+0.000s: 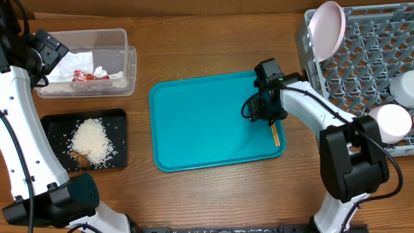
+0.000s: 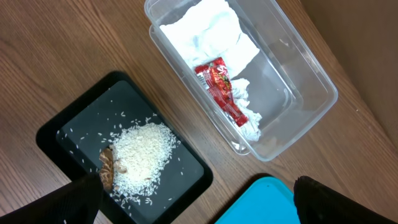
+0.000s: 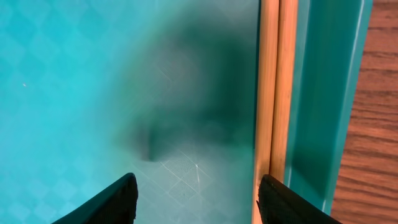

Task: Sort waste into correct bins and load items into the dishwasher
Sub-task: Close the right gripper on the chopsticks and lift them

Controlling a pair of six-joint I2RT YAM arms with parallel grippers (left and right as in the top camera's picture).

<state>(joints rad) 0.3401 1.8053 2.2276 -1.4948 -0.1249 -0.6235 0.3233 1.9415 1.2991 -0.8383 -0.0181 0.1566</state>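
The wooden chopsticks (image 3: pixel 274 93) lie side by side on the teal tray (image 1: pixel 207 123) along its right rim; an end shows in the overhead view (image 1: pixel 275 135). My right gripper (image 3: pixel 196 199) is open low over the tray, its right finger over the chopsticks. My left gripper (image 2: pixel 193 202) is open and empty, high over the bins. The clear tub (image 2: pixel 311 74) holds white napkins (image 2: pixel 211 31) and the red wrapper (image 2: pixel 222 87). The black tray (image 2: pixel 74 124) holds rice (image 2: pixel 146 152) and a brown scrap (image 2: pixel 107 167). The grey dish rack (image 1: pixel 378 48) holds a pale bowl (image 1: pixel 325 29).
Another pale bowl (image 1: pixel 392 121) sits at the rack's near edge, and a white item (image 1: pixel 406 87) sits at its right side. The right arm (image 1: pixel 323 116) reaches across from the rack side onto the teal tray.
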